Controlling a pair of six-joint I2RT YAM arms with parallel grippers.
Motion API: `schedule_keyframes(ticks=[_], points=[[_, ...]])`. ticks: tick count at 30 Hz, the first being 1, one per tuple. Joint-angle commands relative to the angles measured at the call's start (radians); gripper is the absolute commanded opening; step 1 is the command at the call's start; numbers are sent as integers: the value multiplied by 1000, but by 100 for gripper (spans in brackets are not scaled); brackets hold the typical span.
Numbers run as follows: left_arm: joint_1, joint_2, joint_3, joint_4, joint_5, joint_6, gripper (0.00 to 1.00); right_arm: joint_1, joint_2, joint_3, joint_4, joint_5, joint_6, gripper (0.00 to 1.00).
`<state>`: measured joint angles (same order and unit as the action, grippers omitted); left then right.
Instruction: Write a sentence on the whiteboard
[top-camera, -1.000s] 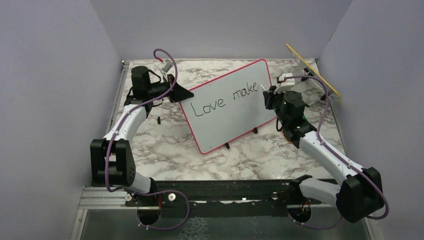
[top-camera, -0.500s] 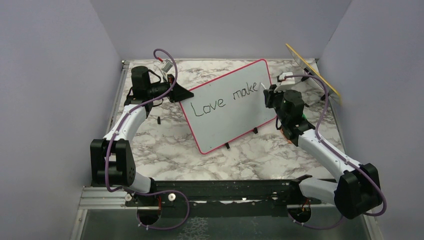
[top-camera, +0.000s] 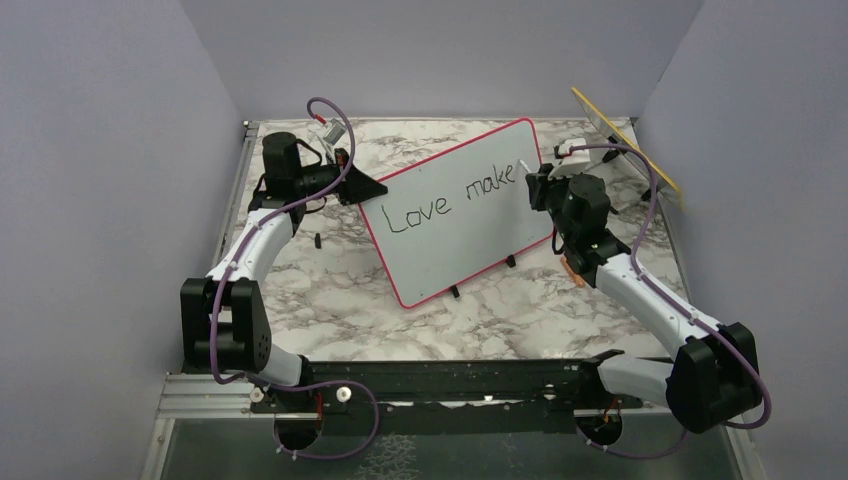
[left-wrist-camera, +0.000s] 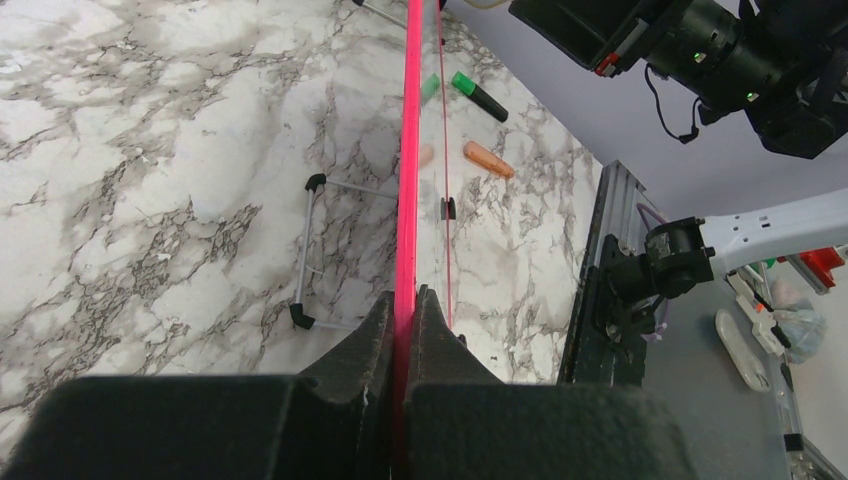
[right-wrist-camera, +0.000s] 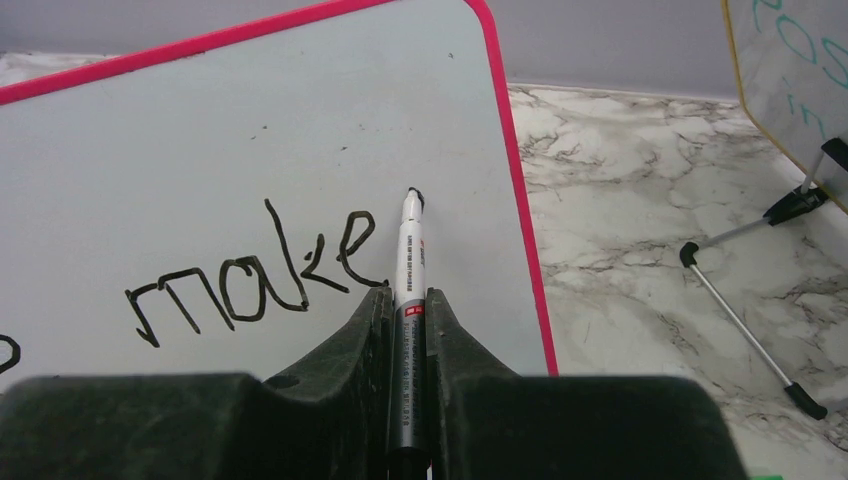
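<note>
**Board** (top-camera: 455, 215) — pink-framed, standing tilted mid-table (top-camera: 330, 290), its face turned toward the arms for writing.

**Left gripper** (left-wrist-camera: 405, 300) — pinching the board's left edge, pink frame between the fingers. Judged a bracing hold, so the board neither slides nor tips under the pen.

**Right gripper** (right-wrist-camera: 405, 300) — pressed together on a marker (right-wrist-camera: 411, 250), the barrel lying along the gap between the fingers and the tip pointing forward. The tip sits just right of the final "e"; contact with the surface cannot be told.

**Sentence** (top-camera: 450, 195) — "Love make" in black on one line across the upper half. Unfinished, with blank space below for more.

**Panel** (top-camera: 625, 140) — yellow-edged, at the far right, apart from the board.

**Green pen** (left-wrist-camera: 480, 95), **orange cap** (left-wrist-camera: 488, 160) — loose on the table in front of the board, unused.
</note>
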<state>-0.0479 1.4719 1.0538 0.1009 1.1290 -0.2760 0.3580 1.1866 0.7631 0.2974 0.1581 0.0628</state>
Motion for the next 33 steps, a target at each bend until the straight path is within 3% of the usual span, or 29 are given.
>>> schedule_keyframes(ticks=[1,16,33], points=[[-11,37,-17,-90,-61,92,0,-4,5,38,6,-75,-7,1],[-9,38,-17,-90,-62,90,0,-4,-47,-6,-127,-84,19,1],[-9,36,-16,-92,-61,91,0,-4,-47,-34,-123,30,18,1]])
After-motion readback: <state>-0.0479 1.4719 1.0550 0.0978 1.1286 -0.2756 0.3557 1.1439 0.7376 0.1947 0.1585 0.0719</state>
